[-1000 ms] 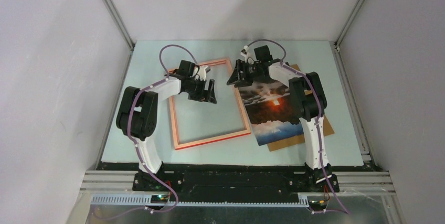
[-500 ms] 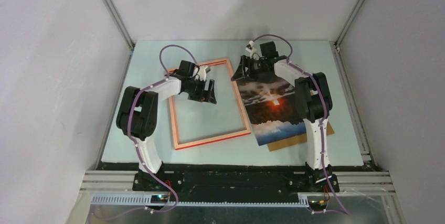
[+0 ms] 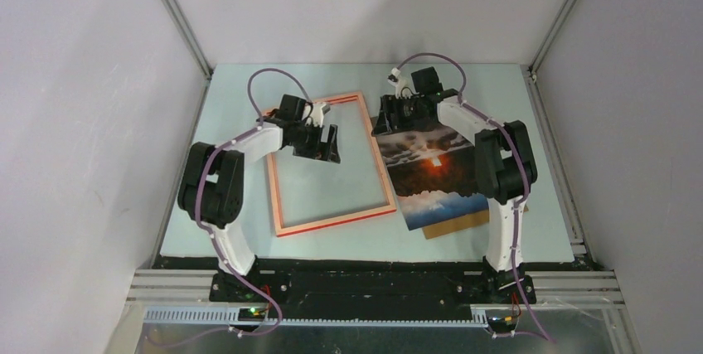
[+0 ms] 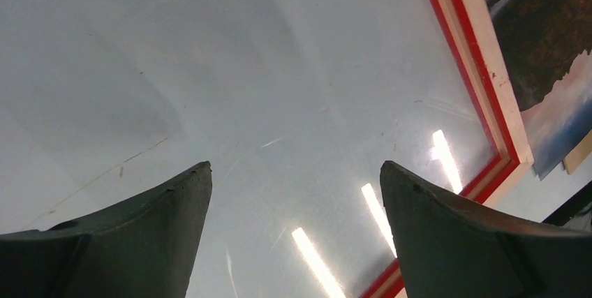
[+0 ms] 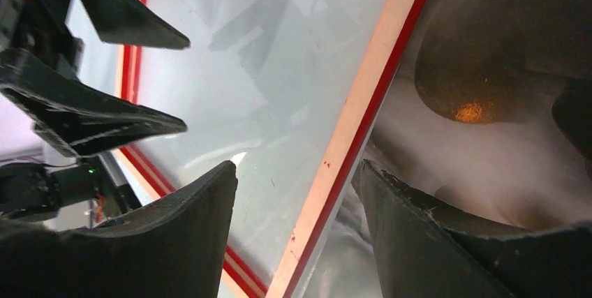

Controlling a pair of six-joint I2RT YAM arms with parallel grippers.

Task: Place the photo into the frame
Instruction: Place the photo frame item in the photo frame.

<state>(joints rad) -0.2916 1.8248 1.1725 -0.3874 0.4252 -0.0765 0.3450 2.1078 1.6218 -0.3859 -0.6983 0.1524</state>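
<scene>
The frame [image 3: 332,222] lies flat on the table, pale wood back up with red edges, its pane reflecting lights. The photo [image 3: 431,173] lies just right of it, picture side up. My left gripper [image 3: 325,143] hangs open over the frame's middle; in the left wrist view it [image 4: 294,167] has only the pane below it, with the frame's rail [image 4: 485,75] and the photo [image 4: 551,26] to the right. My right gripper [image 3: 388,122] is open at the photo's far left corner. Its jaws [image 5: 297,165] straddle the frame's right rail [image 5: 357,109], the photo [image 5: 475,109] beside it.
A plain brown board [image 3: 458,225] lies under the photo, showing at its near right edge. The pale table [image 3: 240,93] is walled by grey panels on three sides. The left gripper's fingers [image 5: 105,123] show in the right wrist view.
The right gripper has swung a little right and back along the photo's far edge, its elbow moving right. The left gripper has opened slightly. Frame and photo have not moved.
</scene>
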